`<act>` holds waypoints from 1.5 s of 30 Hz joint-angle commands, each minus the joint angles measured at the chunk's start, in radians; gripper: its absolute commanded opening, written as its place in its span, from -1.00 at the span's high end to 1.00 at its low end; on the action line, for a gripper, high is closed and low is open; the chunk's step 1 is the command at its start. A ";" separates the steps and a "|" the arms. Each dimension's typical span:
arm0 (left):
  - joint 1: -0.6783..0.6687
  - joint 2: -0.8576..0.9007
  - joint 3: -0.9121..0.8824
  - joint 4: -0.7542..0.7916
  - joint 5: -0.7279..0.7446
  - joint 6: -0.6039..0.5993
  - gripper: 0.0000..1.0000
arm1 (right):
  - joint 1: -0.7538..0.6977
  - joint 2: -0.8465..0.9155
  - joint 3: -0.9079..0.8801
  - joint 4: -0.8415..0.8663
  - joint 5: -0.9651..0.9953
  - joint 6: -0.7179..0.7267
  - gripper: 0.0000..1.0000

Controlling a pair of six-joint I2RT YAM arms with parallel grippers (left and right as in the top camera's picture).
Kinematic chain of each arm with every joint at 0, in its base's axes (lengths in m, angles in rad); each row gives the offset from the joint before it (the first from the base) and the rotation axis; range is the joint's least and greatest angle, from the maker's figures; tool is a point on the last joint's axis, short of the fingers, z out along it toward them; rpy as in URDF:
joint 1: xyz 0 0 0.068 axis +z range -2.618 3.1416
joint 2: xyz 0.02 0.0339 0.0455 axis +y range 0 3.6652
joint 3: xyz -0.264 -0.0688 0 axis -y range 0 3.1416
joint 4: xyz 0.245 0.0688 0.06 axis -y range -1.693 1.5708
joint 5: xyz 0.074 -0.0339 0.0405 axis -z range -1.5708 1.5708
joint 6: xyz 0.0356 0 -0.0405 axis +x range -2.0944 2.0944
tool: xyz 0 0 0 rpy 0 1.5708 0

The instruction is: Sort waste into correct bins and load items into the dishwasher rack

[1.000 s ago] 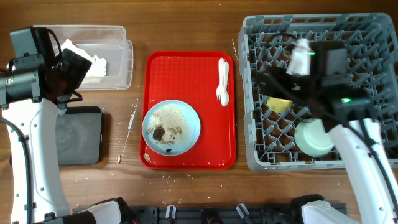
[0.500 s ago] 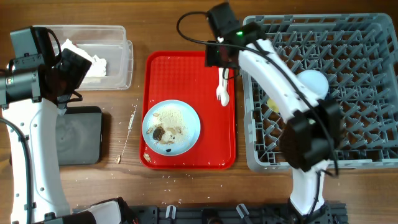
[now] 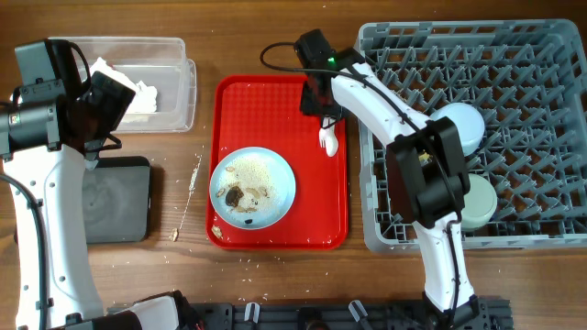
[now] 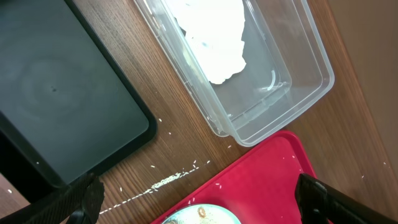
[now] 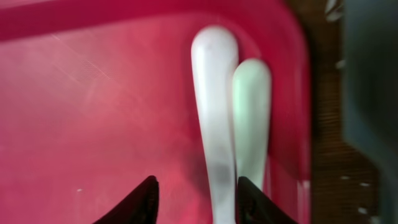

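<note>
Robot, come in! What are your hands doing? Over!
Left gripper open, empty, near clear box. Right gripper open, straddling white fork on red tray. Pale utensil lies right beside it.

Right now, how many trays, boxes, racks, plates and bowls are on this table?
Trays: 2, red tray, black tray
Boxes: 1, clear box
Racks: 1, grey rack
Plates: 1, blue plate
Bowls: 2, both in the rack: upper bowl, lower bowl
Total: 7
</note>
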 commanded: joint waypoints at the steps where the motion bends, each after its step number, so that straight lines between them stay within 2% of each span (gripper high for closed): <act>1: 0.004 0.006 -0.001 0.000 -0.013 0.001 -1.00 | 0.006 0.047 0.017 -0.007 -0.053 0.016 0.18; 6: 0.004 0.006 -0.001 0.000 -0.013 0.001 -1.00 | 0.008 0.051 0.003 -0.018 -0.053 0.016 0.18; 7: 0.004 0.006 -0.001 0.000 -0.013 0.001 -1.00 | 0.010 0.051 -0.004 -0.014 -0.053 0.016 0.24; 10: 0.005 0.006 -0.001 0.000 -0.013 0.001 -1.00 | 0.023 0.051 -0.012 -0.017 -0.053 0.013 0.76; 16: 0.005 0.006 -0.001 0.000 -0.013 0.001 -1.00 | 0.024 0.018 0.018 -0.039 -0.095 -0.011 0.91; 19: 0.005 0.006 -0.001 0.000 -0.013 0.001 -1.00 | -0.004 -0.039 0.073 -0.083 -0.099 -0.023 0.91; 23: 0.005 0.006 -0.001 0.000 -0.013 0.001 -1.00 | -0.077 -0.181 0.112 -0.113 -0.101 -0.124 0.90; 27: 0.005 0.006 -0.001 0.000 -0.013 0.001 -1.00 | -0.177 -0.296 0.112 -0.113 -0.102 -0.298 0.88; 30: 0.004 0.006 -0.001 0.000 -0.013 0.001 -1.00 | -0.240 -0.312 0.110 -0.140 -0.098 -0.450 0.89; 34: 0.004 0.006 -0.001 0.000 -0.013 0.001 -1.00 | -0.297 -0.308 0.090 -0.113 -0.077 -0.485 0.87; 38: 0.004 0.006 -0.001 0.000 -0.013 0.001 -1.00 | -0.337 -0.306 0.089 -0.084 0.032 -0.505 0.86; 45: 0.004 0.006 -0.001 0.000 -0.013 0.001 -0.99 | -0.379 -0.243 0.069 -0.058 0.026 -0.539 0.80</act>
